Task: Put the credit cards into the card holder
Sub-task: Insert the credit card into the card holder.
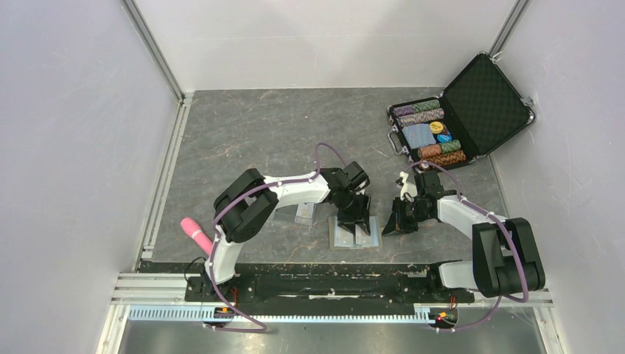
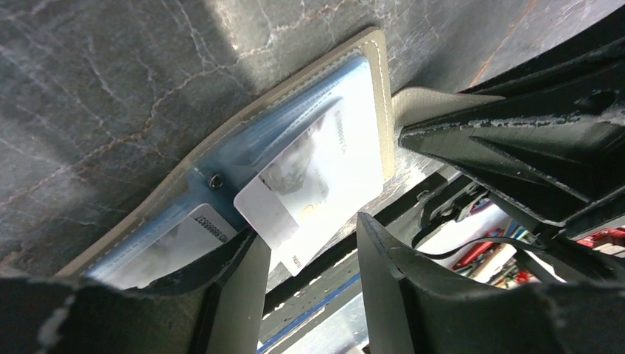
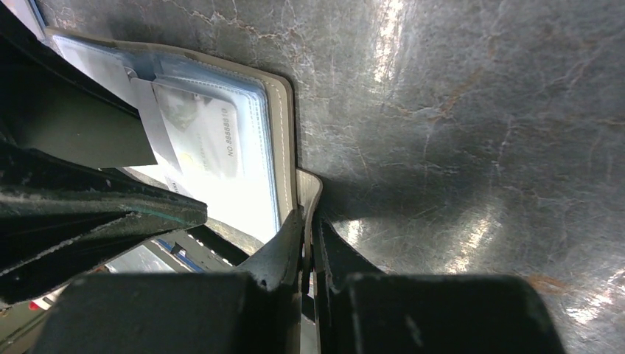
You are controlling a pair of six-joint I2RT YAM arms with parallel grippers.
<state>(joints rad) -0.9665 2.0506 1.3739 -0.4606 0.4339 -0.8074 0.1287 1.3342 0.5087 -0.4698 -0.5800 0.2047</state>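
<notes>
Lying nearest, card holder (image 1: 356, 234): spread flat by the table (image 1: 258, 133) edge.
Right gripper (image 3: 308, 217): clamped on its right flap.
Credit card (image 2: 295, 203): half in the right pocket, slanted, free end pointing left.
Left gripper (image 2: 306, 228): jaws part open, straddling that end; we judge it the closer arm.

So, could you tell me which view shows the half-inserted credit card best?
Left wrist: the credit card fills mid-frame, one end tucked in a blue pocket of the card holder. Right wrist shows it smaller, off-centre; top external shows it too small to make out.
</notes>
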